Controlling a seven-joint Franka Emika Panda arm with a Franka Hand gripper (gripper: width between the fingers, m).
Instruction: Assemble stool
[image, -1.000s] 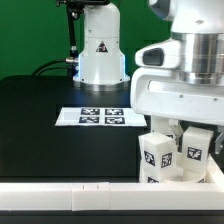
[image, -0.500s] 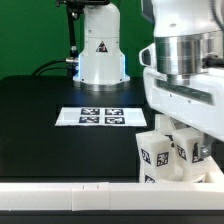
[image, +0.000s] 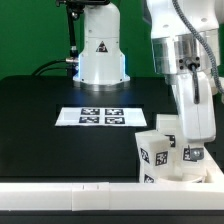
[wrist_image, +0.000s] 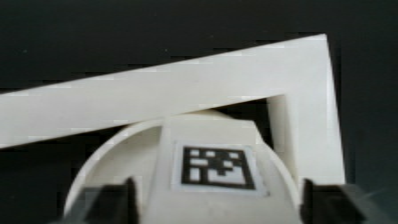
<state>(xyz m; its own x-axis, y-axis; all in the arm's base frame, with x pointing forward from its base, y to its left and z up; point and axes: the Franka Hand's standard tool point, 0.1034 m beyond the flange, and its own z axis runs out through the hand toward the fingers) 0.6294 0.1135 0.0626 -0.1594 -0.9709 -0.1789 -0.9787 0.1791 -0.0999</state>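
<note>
Early in assembly: legs (image: 160, 152) upright in the round white seat, clustered near the edge bars (image: 70, 187) at right, gripper (wrist_image: 210, 200) straddling one leg, grip uncertain.

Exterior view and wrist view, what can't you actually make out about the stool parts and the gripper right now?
- Gripper: in the exterior view the stool legs hide its fingertips; open or shut cannot be told.
- Stool legs: the arm and the picture's lower edge cut them off; their count is unclear.
- Seat: partly hidden by the legs in the exterior view.
- Wrist view: the rounded tagged part is blurred and cut off by the edge; a grip cannot be confirmed.
</note>
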